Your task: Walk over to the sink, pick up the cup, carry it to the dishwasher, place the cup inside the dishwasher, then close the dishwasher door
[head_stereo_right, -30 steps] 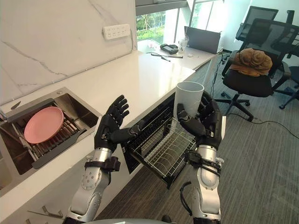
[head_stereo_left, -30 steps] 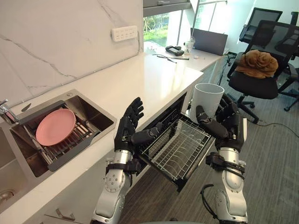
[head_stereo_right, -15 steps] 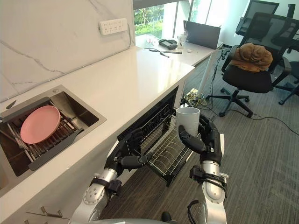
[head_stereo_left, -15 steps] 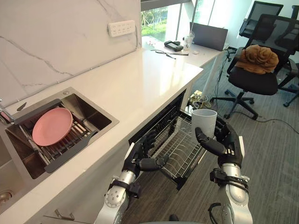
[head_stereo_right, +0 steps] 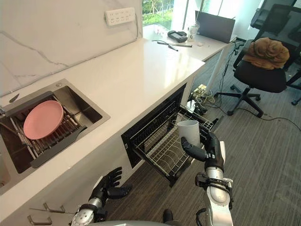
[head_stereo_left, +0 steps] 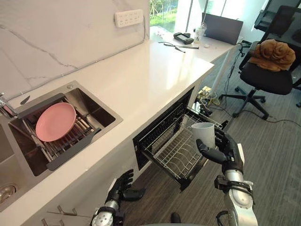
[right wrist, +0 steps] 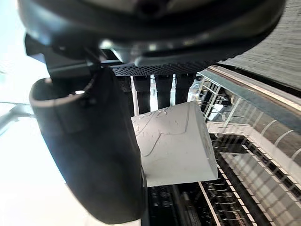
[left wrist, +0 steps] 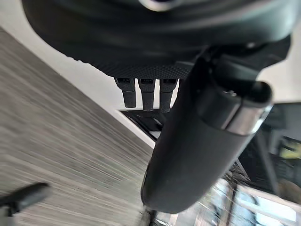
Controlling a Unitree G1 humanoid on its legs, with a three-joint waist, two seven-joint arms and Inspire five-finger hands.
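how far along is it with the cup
Pickup and carry look done: the white tapered cup sits in the right hand, fingers curled round it, over the pulled-out wire dishwasher rack. Remaining: set it in, release, close the dishwasher. The left hand hangs open, low by the white cabinet.

Bottom of the cup (head_stereo_left: 203, 133) is buried behind the right hand (head_stereo_left: 225, 149), thumb and fingers wrapped round it, so no telling if it touches the dishwasher rack (head_stereo_left: 174, 153) below. Behind the rack, the dishwasher (head_stereo_left: 160, 129) cavity is just dark. Way left of the rack, the sink (head_stereo_left: 107, 114) runs off the picture's edge, and its tap (head_stereo_left: 3, 107) is mostly chopped too. Far beyond the rack, the small dark thing (head_stereo_left: 181, 38) on the desk (head_stereo_left: 214, 47) is too tiny to name. In the left wrist view the floor (left wrist: 51, 136) is a smear.
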